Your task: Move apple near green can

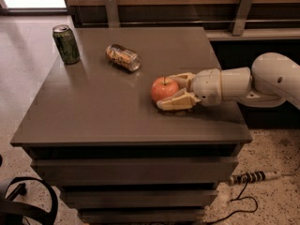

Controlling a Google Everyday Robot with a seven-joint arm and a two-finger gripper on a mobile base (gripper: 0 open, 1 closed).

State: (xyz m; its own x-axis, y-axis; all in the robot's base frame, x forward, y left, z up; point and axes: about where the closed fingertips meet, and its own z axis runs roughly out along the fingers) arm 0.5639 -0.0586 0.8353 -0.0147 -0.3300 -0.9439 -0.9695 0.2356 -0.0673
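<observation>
The red-orange apple point(163, 88) sits on the grey table point(103, 116), right of centre. My gripper point(169, 92) reaches in from the right on a white arm and is shut on the apple, one finger behind it and one in front. The green can point(66, 44) stands upright at the table's far left corner, well apart from the apple and the gripper.
An orange-and-silver can point(123, 57) lies on its side between the green can and the apple. A wooden wall with metal brackets point(111, 8) runs behind the table. A power strip point(253, 176) and cable lie on the floor at right, and a black chair base point(21, 205) at bottom left.
</observation>
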